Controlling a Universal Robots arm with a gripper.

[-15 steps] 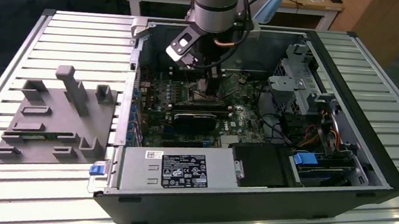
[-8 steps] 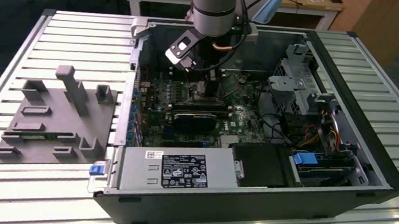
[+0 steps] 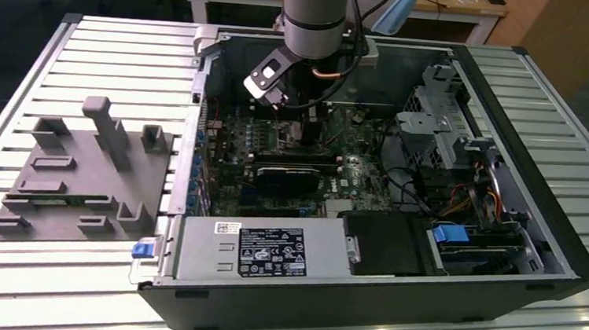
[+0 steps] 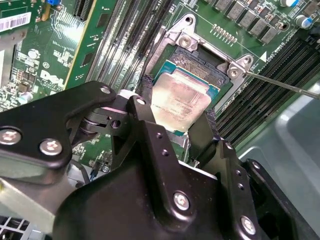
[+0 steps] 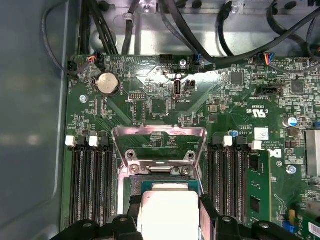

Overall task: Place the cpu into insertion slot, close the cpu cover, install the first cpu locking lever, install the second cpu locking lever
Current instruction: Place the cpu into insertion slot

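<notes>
Fingers (image 4: 204, 132) pinch the cpu (image 4: 176, 102) by opposite edges, just over the slot (image 4: 200, 64). I'd keep it level and square while the cover (image 5: 159, 136) stands open.

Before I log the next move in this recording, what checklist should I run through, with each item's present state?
1. Black gripper shut on the square silver-beige cpu, one finger at each side: ok.
2. Cpu positioned over the silver-rimmed square insertion slot: ok.
3. Cpu lying flat and fully seated in the slot: cannot tell.
4. Thin silver window-frame cpu cover swung up, clear of the slot: ok.
5. Thin steel rod locking lever unlatched, off to the side of the slot: ok.
</notes>
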